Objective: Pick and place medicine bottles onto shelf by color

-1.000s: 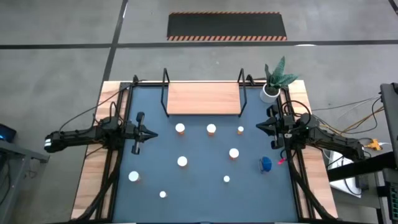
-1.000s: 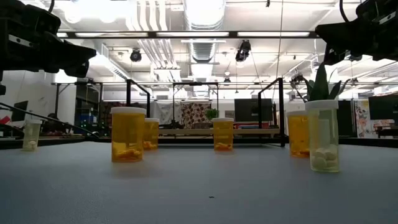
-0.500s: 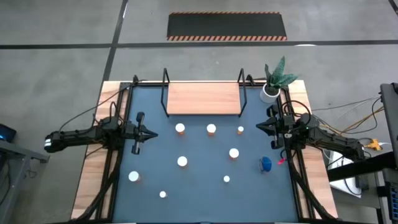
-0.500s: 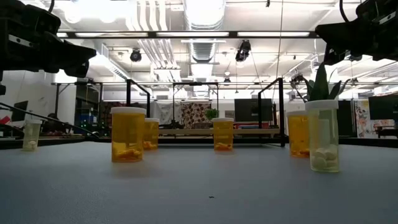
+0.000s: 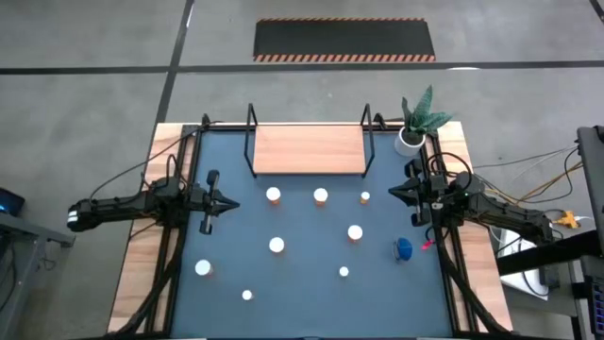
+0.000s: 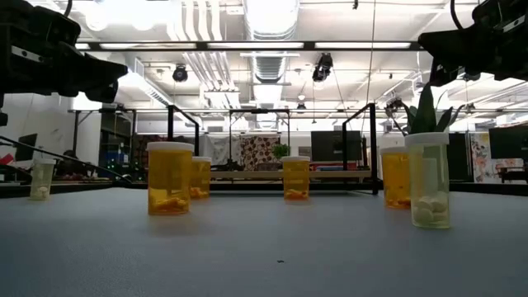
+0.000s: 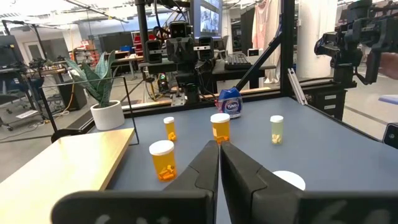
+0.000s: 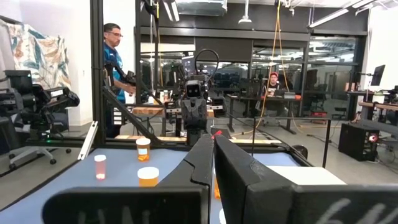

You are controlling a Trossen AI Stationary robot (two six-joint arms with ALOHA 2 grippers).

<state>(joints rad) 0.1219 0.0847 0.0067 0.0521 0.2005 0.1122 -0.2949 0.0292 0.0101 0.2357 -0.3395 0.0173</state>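
Left gripper (image 5: 233, 203) and right gripper (image 5: 393, 193) hover, fingers closed, empty. Bottles (image 5: 276, 246) scattered on bench; shelf (image 5: 309, 149) bare.

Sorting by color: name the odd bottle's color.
Blue bottle, white label; clearest in the left wrist view.

Two dark, slender arms here, matte black from base to tip, thin cables trailing off each. The left gripper (image 5: 229, 202) tapers to a narrow black point; the right gripper (image 5: 395, 193) matches it. Up close, the fingers (image 7: 244, 176) are smooth, angular, charcoal-grey wedges.
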